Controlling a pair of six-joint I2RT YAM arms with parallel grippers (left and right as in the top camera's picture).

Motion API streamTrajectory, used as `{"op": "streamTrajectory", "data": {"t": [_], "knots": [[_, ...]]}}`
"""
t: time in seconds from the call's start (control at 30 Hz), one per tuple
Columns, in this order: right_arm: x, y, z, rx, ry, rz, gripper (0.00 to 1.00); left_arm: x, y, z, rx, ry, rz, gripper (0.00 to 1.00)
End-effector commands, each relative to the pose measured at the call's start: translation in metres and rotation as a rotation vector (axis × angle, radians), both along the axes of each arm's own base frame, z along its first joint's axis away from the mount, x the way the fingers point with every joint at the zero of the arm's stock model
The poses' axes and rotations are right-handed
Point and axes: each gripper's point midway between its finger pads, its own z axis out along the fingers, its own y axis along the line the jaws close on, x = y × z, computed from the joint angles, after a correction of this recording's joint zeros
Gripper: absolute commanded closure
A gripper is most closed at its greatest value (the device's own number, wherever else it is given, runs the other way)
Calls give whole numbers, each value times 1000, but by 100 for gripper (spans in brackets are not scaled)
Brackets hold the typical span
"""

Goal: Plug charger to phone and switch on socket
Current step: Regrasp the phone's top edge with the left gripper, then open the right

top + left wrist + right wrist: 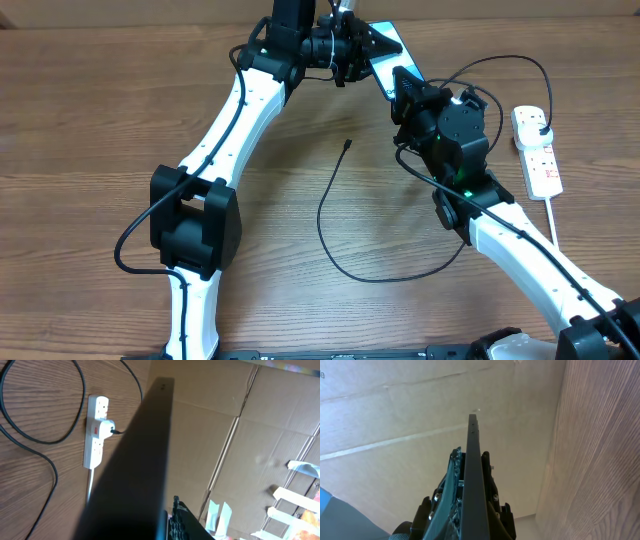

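The phone (388, 40), cyan screen up, is held off the table at the far centre between both grippers. My left gripper (358, 52) is closing on its far end and my right gripper (405, 90) is shut on its near end. In the left wrist view the phone (135, 470) is a dark slab beside one finger (172, 520). In the right wrist view it is edge-on (474, 455) between my jaws (472, 510). The charger cable (325, 225) lies looped on the table, its connector tip (346, 145) free. Its plug (541, 130) sits in the white socket strip (537, 160), which also shows in the left wrist view (94, 445).
The strip's thick white cord (553, 225) runs toward the front right beside my right arm. The black cable arcs over the far right of the table (500, 60). Cardboard boxes (240, 425) stand beyond the table's far edge.
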Motion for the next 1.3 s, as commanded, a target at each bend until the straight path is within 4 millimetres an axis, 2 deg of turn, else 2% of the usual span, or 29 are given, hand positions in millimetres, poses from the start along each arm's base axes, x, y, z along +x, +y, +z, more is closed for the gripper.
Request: {"op": "streamTrajectory", "data": {"t": [0.0,0.2,0.43,0.63,0.8,0.97,1.07,1.27], "knots": [[-3,16,13,10,-16,70,96,2,-3,9,-2,-50,6,80],[-3,16,13,7,-15,75,96,2,-3,10,-2,-51,5,85],[-4,17,13,7,-15,79,96,2,-3,9,-1,-51,5,94],[-4,18,13,8,-14,84,85,2,-3,9,6,-97,-7,96],[-4,19,12,1,-16,92,74,0,3,0,42,-124,-23,96],[-6,17,1,-26,23,92,59,-1,20,-16,100,-156,-47,96],[-6,11,-9,-96,40,99,45,-2,40,-31,152,-158,-58,96],[-7,-5,-31,-197,96,151,36,-2,88,-53,224,-141,-59,96]]}}
